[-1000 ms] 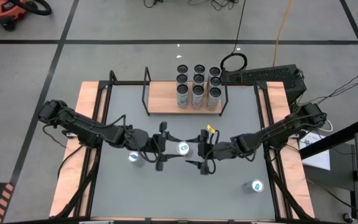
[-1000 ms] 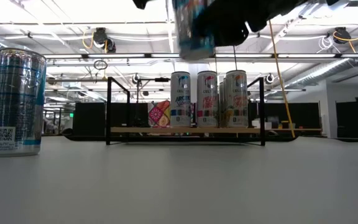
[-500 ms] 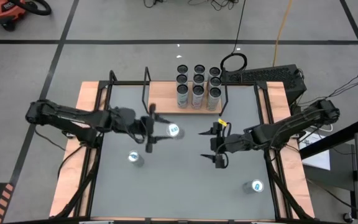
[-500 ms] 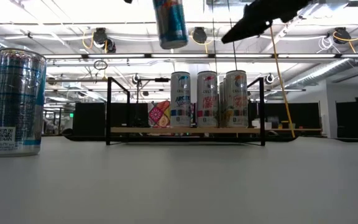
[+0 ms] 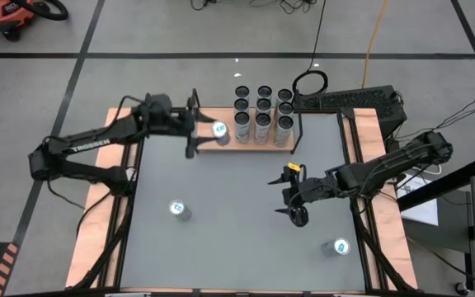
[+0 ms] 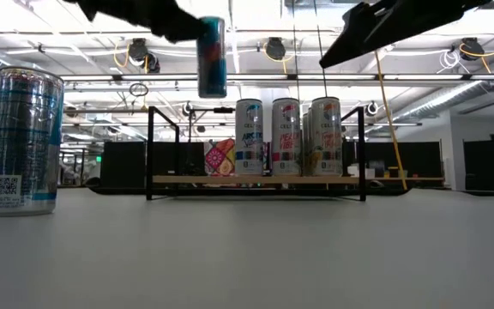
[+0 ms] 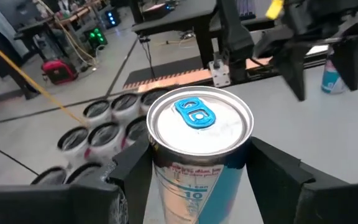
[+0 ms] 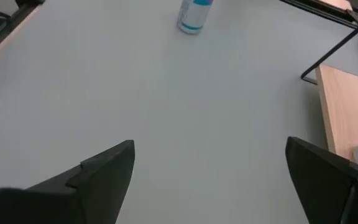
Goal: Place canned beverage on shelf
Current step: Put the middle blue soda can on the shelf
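Can (image 5: pixel 218 130): clamped in the left hand (image 5: pixel 204 134), carried from mid-tabletop to above the shelf (image 5: pixel 208 140), beside the cans (image 5: pixel 262 114) standing there.
Right hand (image 5: pixel 290 204): fingers apart, drawn back, empty.
Meaning: only lowering and release are judged left.

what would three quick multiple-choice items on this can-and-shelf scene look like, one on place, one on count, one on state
1. Where is the can held by the left gripper?
A. Standing on the grey tabletop
B. In the air over the shelf's left part
C. Beside the right gripper

2. How many cans stand on the tabletop, off the shelf?
A. None
B. Two
C. Five

3. How is the right gripper?
A. Open and empty
B. Shut on a can
C. Resting on the shelf

Answers: 1 B, the left gripper holds the can well above the shelf in the low view. 2 B, one can on the left, another near the right front corner. 3 A, the right gripper has its fingers spread with nothing between.
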You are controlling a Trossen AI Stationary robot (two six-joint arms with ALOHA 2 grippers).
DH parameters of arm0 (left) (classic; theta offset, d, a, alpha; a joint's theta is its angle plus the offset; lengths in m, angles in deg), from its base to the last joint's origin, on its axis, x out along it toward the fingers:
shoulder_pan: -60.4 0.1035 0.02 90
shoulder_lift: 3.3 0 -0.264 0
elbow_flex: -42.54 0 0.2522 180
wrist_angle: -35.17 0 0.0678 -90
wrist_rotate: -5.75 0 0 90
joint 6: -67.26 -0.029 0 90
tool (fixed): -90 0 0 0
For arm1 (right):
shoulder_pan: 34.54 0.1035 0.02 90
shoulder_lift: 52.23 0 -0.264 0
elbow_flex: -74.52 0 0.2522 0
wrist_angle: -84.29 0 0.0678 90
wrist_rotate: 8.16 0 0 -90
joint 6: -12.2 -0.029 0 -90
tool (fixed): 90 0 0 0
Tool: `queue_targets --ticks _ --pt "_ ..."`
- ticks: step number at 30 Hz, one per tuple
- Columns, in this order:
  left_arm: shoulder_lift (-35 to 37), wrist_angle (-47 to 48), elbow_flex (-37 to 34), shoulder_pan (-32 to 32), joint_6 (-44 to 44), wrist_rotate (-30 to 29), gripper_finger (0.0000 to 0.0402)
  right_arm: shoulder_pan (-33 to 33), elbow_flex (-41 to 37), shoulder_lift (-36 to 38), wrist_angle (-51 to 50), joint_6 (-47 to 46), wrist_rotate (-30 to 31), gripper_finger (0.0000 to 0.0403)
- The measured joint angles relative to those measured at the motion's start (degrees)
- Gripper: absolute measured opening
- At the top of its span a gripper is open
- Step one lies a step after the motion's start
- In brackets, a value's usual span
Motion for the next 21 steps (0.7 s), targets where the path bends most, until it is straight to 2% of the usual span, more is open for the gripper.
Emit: queue_targets --ticks 9,21 --pt "-6.7 -4.1 -0.3 16.2 -3.0 17.4 0.0219 0.0 0.0 0.5 -1.9 -0.9 -1.0 0.0351" --pt "-21.9 -14.7 -0.3 28.2 -7.9 27.5 0.0219 0.0 0.0 0.5 -2.1 -2.9 -1.1 0.0351"
